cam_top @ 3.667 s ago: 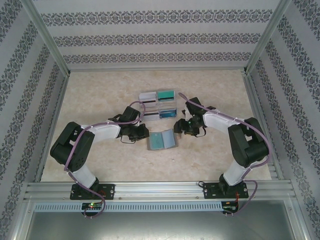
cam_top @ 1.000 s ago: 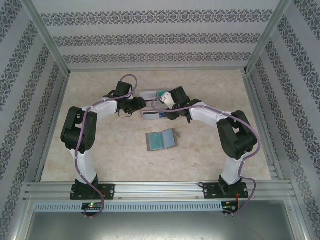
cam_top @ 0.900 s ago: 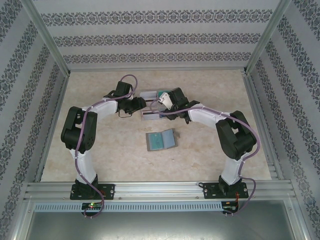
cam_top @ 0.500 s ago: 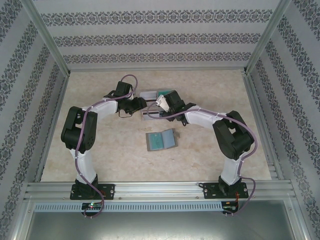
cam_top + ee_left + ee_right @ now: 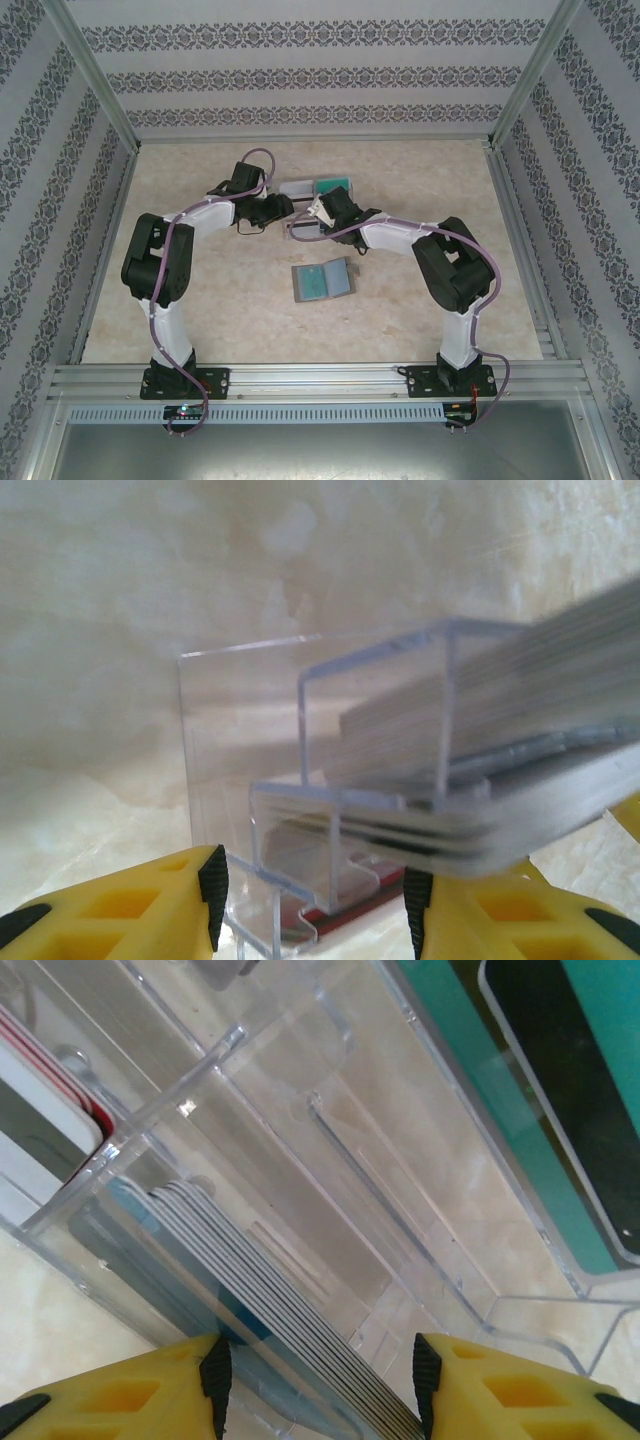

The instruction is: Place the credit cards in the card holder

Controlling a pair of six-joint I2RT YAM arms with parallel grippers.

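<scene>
The card holder (image 5: 322, 281) lies open on the worktop (image 5: 420, 330), on the near side of the clear rack (image 5: 230, 750) and apart from both arms. The right hand (image 5: 315, 1385) hangs over the rack, its jaws apart. They straddle a stack of credit cards (image 5: 250, 1280) in one compartment and grip nothing. The left hand (image 5: 312, 905) straddles the rack's end, its jaws about half apart; whether they press it cannot be told.

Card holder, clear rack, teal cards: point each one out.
card holder (image 5: 322, 282), top view, its open pale inside.
clear rack (image 5: 240, 750), left wrist view, its see-through side wall.
teal cards (image 5: 334, 186), top view, the top card's face.
</scene>
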